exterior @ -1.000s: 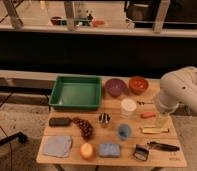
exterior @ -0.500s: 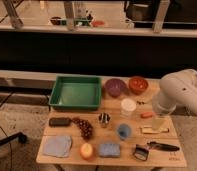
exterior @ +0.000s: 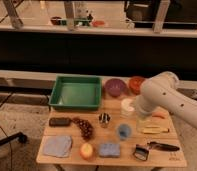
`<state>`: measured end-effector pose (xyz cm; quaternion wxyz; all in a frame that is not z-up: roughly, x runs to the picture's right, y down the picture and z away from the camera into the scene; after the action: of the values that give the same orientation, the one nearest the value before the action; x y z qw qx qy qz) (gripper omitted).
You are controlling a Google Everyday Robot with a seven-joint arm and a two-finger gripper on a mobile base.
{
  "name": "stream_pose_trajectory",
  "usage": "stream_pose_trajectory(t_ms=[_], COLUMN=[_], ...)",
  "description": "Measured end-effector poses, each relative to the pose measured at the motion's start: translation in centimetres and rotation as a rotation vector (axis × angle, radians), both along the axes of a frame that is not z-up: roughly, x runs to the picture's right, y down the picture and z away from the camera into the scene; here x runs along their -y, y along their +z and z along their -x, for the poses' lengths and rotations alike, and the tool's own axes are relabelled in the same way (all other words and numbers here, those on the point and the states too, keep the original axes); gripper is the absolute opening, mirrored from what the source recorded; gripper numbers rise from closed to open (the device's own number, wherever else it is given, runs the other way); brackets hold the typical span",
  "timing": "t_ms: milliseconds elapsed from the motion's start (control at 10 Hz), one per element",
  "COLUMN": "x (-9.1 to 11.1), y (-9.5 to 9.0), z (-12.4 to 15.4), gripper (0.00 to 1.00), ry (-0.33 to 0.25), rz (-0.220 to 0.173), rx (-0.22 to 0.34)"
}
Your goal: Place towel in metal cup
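The towel [exterior: 57, 146], a pale blue-grey cloth, lies flat at the table's front left corner. The metal cup [exterior: 104, 119] stands upright near the table's middle, small and shiny with a dark inside. My white arm [exterior: 164, 97] reaches in from the right over the right half of the table. My gripper [exterior: 143, 121] hangs below the arm's end, just right of the white cup [exterior: 127, 106] and well right of the metal cup. It is open and holds nothing. The towel is far from it, across the table.
A green bin [exterior: 76, 93] sits at the back left, with a purple bowl [exterior: 114, 87] and an orange bowl [exterior: 136, 84] beside it. Grapes [exterior: 84, 127], a blue cup [exterior: 123, 131], a blue sponge [exterior: 109, 149], a round fruit [exterior: 86, 150] and a black tool [exterior: 152, 148] lie around the cup.
My arm has swung a little to the left, further over the table. Nothing on the table has moved.
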<state>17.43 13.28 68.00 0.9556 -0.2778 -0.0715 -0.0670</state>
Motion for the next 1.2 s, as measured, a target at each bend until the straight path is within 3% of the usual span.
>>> stream_pose_trajectory(t_ms=[100,300,1000,1200], x=[-0.5,-1.2,-1.4,-1.6], y=[-0.4,-1.1,-1.3,-1.6], z=[3.1,6.3,6.6,7.4], gripper=[0.8,0.8,0.8,0.8], ry=[-0.051,-0.095,-0.105,-0.125], rz=[-0.001,0.015,0.015,-0.001], rx=[0.059,0.139,0.147,0.167])
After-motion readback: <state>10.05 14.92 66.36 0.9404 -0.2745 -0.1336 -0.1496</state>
